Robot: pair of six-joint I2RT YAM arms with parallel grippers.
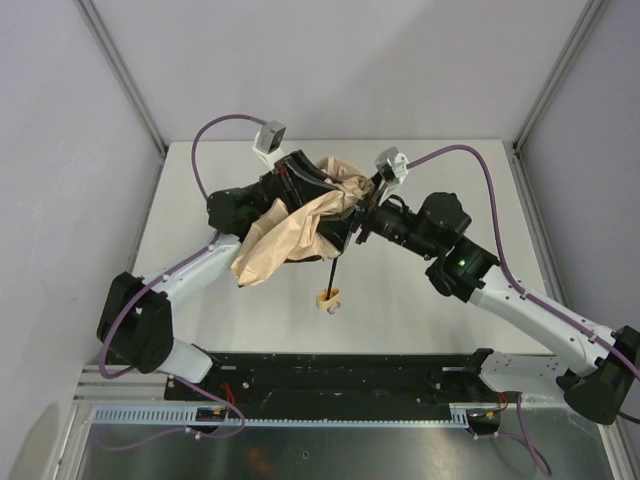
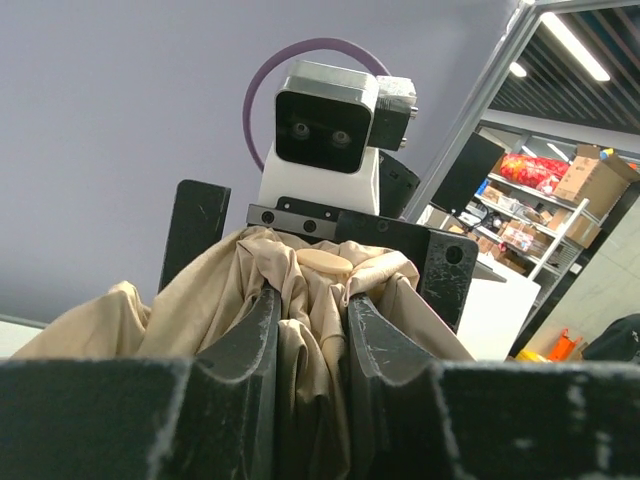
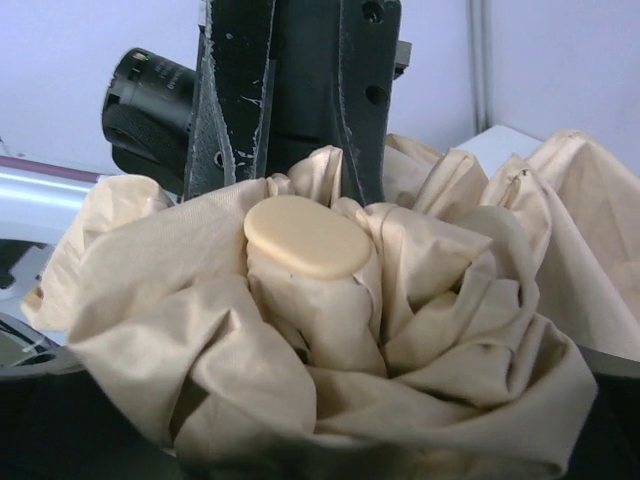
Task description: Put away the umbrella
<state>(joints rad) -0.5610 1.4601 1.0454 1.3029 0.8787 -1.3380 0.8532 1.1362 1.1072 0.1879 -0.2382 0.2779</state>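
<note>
The umbrella's tan canopy (image 1: 285,240) hangs bunched above the table between my two grippers. Its black shaft (image 1: 333,268) runs down to the small wooden handle (image 1: 330,298) near the table. My left gripper (image 1: 312,190) is shut on folds of the canopy (image 2: 310,380), and fabric fills the gap between its fingers (image 2: 250,340). My right gripper (image 1: 362,215) faces it, jaws spread wide around the canopy's top. The cream end cap (image 3: 305,235) stands amid crumpled fabric. My right gripper's (image 3: 320,400) own fingers are mostly hidden under cloth.
The white table (image 1: 440,310) ends at the black rail (image 1: 340,375) in front and at grey walls on the other sides. Purple cables (image 1: 470,160) loop above both wrists. The right wrist camera (image 2: 320,130) sits close opposite my left gripper.
</note>
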